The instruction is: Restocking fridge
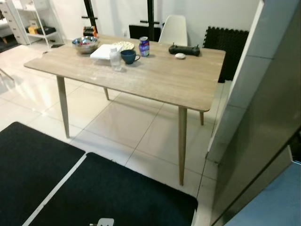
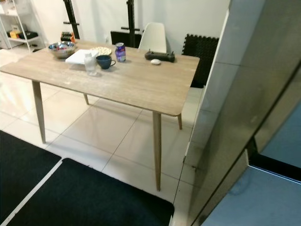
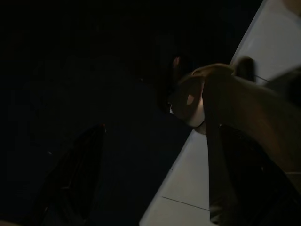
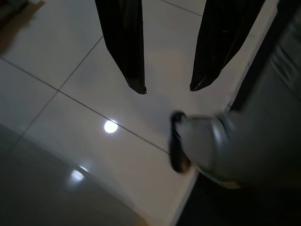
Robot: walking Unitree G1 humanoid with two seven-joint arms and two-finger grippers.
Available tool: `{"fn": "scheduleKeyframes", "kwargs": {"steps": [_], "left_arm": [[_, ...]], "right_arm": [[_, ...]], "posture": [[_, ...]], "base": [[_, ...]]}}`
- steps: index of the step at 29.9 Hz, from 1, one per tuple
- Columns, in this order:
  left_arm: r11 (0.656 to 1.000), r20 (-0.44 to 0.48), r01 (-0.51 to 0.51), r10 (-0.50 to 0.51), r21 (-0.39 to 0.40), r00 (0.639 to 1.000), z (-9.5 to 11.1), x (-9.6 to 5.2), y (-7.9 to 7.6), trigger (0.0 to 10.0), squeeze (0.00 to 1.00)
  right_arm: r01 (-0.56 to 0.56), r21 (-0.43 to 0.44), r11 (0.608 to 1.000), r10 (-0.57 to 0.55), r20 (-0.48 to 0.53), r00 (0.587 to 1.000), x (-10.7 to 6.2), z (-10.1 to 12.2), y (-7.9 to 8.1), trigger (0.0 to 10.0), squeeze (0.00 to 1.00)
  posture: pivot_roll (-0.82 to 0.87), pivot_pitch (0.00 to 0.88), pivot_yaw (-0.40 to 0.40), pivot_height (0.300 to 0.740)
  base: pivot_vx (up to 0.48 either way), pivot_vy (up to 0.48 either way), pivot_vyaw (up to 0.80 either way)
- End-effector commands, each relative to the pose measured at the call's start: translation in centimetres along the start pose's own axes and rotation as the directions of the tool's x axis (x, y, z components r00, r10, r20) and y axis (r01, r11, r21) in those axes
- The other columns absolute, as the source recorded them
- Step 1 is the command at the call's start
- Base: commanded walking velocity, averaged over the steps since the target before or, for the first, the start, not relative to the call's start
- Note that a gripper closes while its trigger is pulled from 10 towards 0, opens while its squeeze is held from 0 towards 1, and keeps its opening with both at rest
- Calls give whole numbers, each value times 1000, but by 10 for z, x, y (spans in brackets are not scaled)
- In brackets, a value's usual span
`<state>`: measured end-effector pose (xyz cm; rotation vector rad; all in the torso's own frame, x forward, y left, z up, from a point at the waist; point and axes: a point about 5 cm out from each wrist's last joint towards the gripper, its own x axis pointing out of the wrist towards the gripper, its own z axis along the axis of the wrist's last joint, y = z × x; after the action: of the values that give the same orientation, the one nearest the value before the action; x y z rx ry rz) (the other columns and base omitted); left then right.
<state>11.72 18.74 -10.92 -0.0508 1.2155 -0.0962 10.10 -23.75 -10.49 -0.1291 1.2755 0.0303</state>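
Pale tiles surround your wooden table, which carries a can, blue cup and bottle. Your right claw hangs spread over the floor; the left claw's state I cannot tell.

Likely home: dining table, fridge.
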Motion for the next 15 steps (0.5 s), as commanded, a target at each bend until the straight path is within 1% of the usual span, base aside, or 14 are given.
{"fn": "scheduleKeyframes", "kwargs": {"steps": [1, 3, 5, 8, 10, 11, 13, 15], "left_arm": [[1000, -25, -9, 10, 7, 1000, -7, -1, 2, 10000, 0], [1000, -25, -9, 10, 7, 1000, -7, -1, 2, 10000, 0], [1000, -28, -13, 13, 11, 1000, -8, -1, 3, 10000, 0], [1000, -32, -14, 15, 13, 999, -9, -1, 3, 10000, 0], [1000, -36, -17, 17, 16, 999, -10, -2, 4, 10000, 0], [1000, -36, -17, 17, 16, 999, -10, -2, 4, 10000, 0], [1000, -38, -18, 18, 20, 999, -11, -2, 5, 10000, 0], [1000, -38, -18, 19, 21, 999, -11, -2, 5, 10000, 0]], "right_arm": [[1, -15, 1000, -1, 3, 1000, 1, 3, 3, 10000, 0], [1, -15, 1000, -1, 3, 1000, 1, 3, 3, 10000, 0], [-5, -19, 1000, 5, 3, 1000, 2, 4, 8, 10000, 0], [-8, -21, 1000, 9, 4, 1000, 2, 4, 11, 10000, 0], [-14, -27, 1000, 14, 5, 1000, 3, 6, 17, 10000, 0], [-14, -27, 1000, 14, 5, 1000, 3, 6, 17, 10000, 0], [-20, -33, 999, 20, 9, 1000, 4, 9, 23, 10000, 0], [-21, -35, 999, 22, 10, 1000, 5, 11, 24, 10000, 0]], "posture": [[-90, 0, -14, 740], [-90, 0, -14, 740], [-88, 0, -12, 740], [-88, 0, -13, 740], [-87, 0, -13, 740], [-87, 0, -13, 740], [-87, 0, -13, 740], [-87, 0, -13, 740]], "base": [[0, 0, 775], [0, 0, 775], [0, 0, 775], [0, 0, 775], [0, 0, 775], [0, 0, 775], [0, 0, 775], [0, 0, 775]]}}
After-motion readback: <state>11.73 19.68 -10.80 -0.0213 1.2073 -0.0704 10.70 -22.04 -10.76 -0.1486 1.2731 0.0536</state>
